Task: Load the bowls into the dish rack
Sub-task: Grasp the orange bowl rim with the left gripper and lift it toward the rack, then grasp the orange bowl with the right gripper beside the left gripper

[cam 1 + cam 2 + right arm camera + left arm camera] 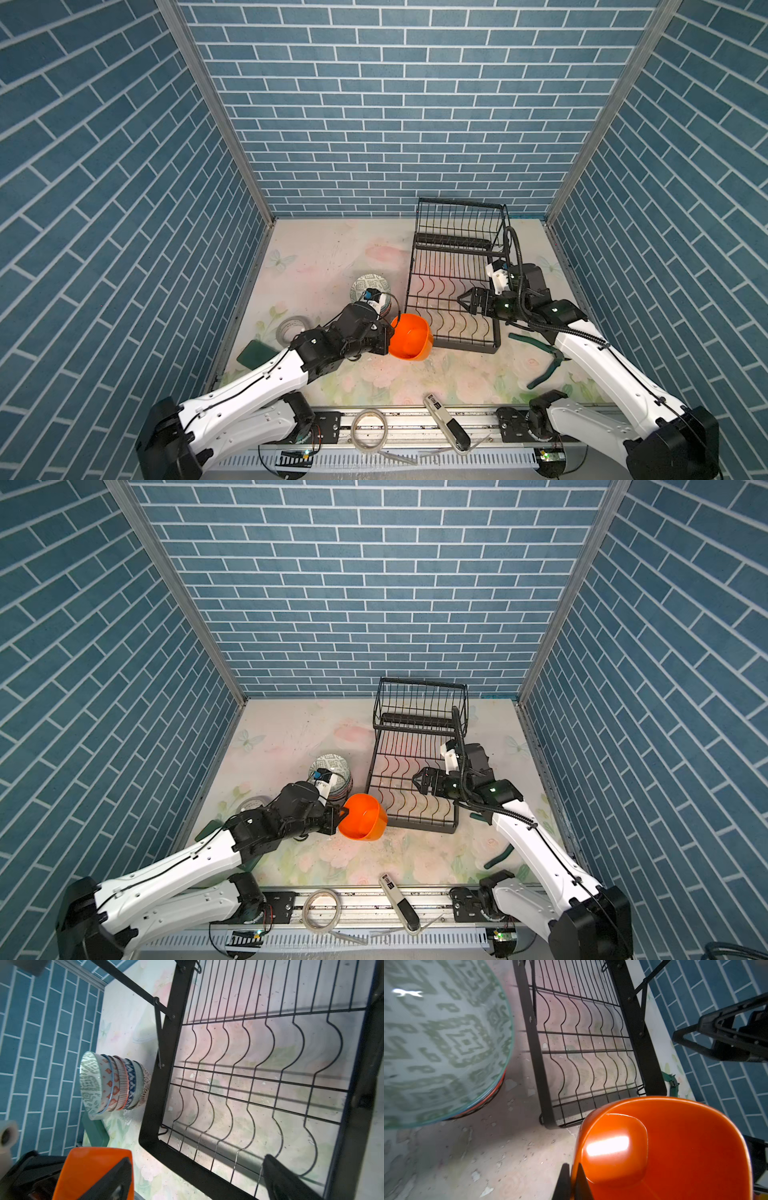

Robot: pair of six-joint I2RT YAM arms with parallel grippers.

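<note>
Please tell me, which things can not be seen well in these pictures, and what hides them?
Stack of bowls: the left arm covers its near side in both top views; exact count unsure.
Green flat object: half under the left arm in both top views; kind unclear.
Pliers: partly under the right arm in both top views.

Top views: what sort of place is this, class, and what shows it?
Probably a staged kitchen test cell: brick-print walls box in a floral table, a dish rack and stacked bowls stand on it, and two robot arms are mounted at its front.
</note>
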